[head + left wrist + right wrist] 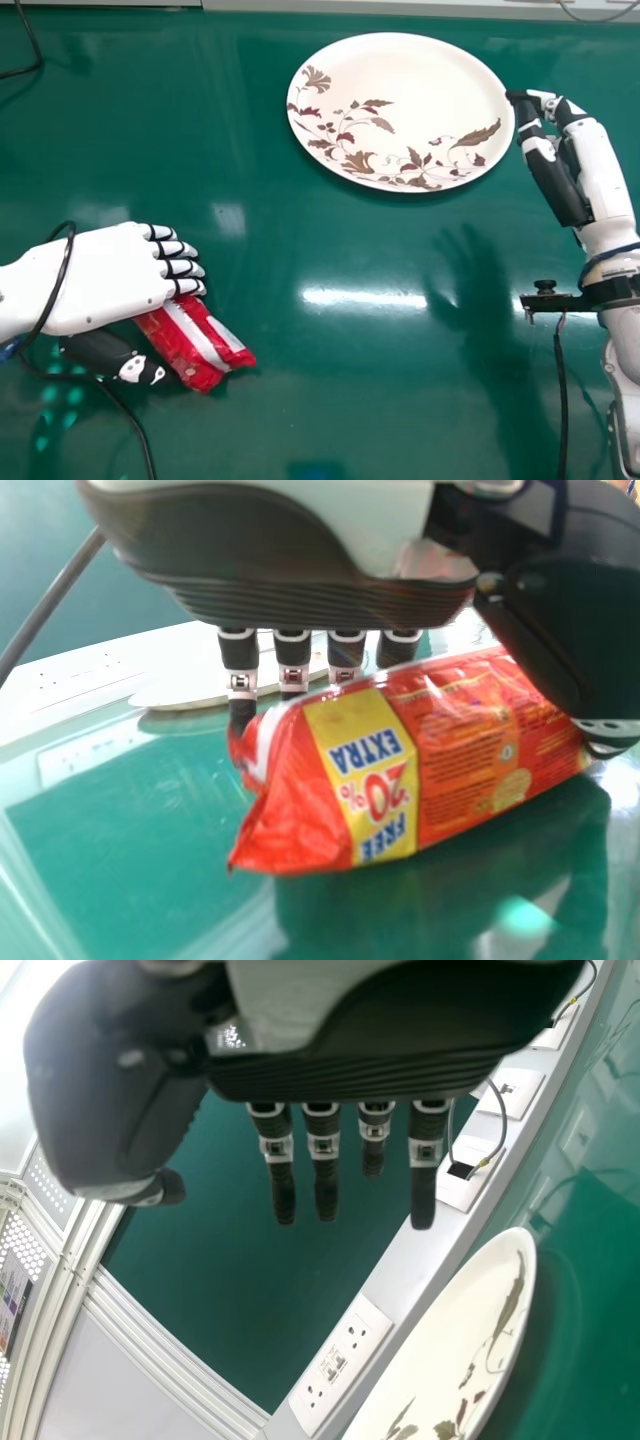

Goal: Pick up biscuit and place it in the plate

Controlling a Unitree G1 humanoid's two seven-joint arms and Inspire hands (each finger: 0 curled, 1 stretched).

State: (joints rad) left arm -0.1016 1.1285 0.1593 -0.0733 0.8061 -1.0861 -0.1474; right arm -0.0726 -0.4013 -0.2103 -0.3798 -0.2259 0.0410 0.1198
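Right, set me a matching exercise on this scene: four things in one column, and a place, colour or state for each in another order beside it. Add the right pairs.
Column 1
1. plate
2. left hand
3. biscuit packet
4. right hand

Column 2
A. red, with a pale stripe in the head view
B. by the right-hand rim of the round dish in the head view, fingers bent
C. cream-coloured, decorated with leaves and flowers
D. over one end of the wrapped food, fingers curled

Right pairs: 1-C, 2-D, 3-A, 4-B
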